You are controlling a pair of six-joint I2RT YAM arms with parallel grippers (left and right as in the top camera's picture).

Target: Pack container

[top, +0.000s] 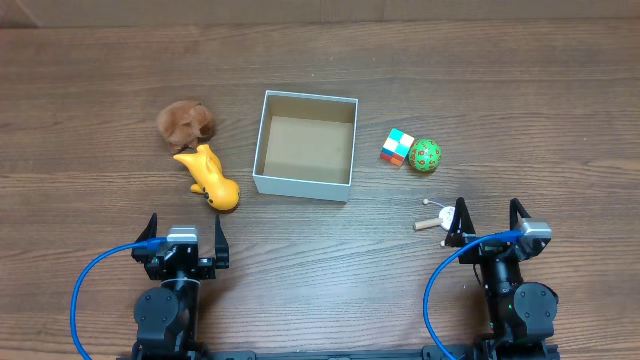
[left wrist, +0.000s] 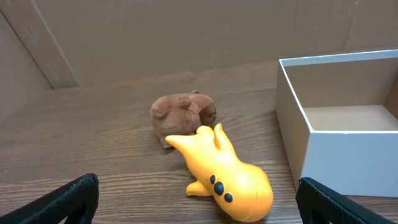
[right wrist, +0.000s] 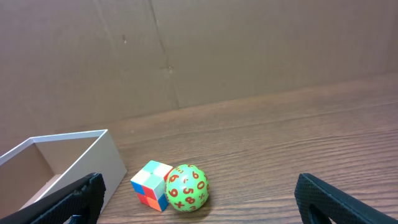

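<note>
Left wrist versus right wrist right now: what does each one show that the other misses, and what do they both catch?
Only the left wrist view shows the brown plush toy and the yellow toy right beside it. Only the right wrist view shows the colour cube next to the green numbered ball. Both show part of the container, with nothing in the part of its inside that is visible, plus the wooden table and the cardboard backdrop.
</note>
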